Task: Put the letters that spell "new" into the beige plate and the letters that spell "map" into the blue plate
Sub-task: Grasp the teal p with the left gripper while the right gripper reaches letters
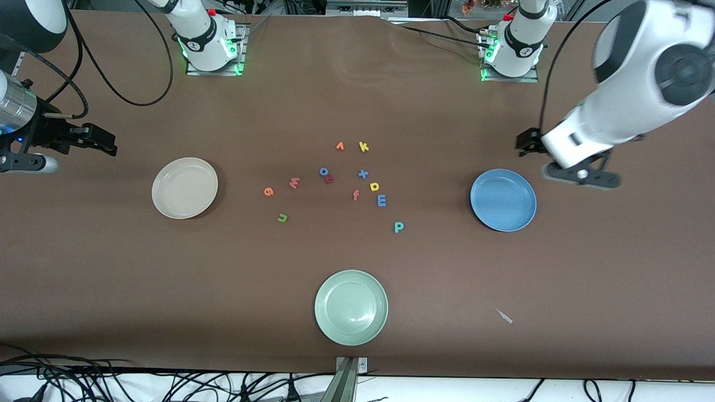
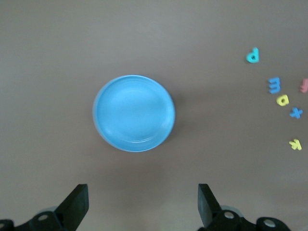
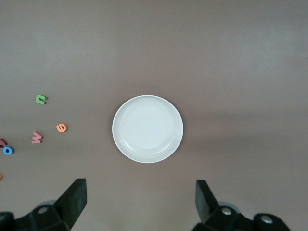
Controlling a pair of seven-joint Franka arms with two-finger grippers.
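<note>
Covering the whole table is a matte brown cloth (image 1: 357, 100), faintly rippled near the arm bases. On it lie the round shallow sky-blue plate (image 1: 503, 200) toward the left arm's end and the round cream-beige plate (image 1: 184, 187) toward the right arm's end, both smooth and plain-rimmed. Between them lie scattered tiny foam letters: olive-green n (image 1: 282, 218), orange e (image 1: 268, 191), pinkish-red w (image 1: 294, 182), blue m (image 1: 382, 200), yellow a (image 1: 375, 186), teal p (image 1: 399, 226). The left gripper (image 2: 143, 204) hangs over cloth beside the blue plate, the right gripper (image 3: 140, 202) over cloth beside the beige plate, both with jaws spread wide and empty.
</note>
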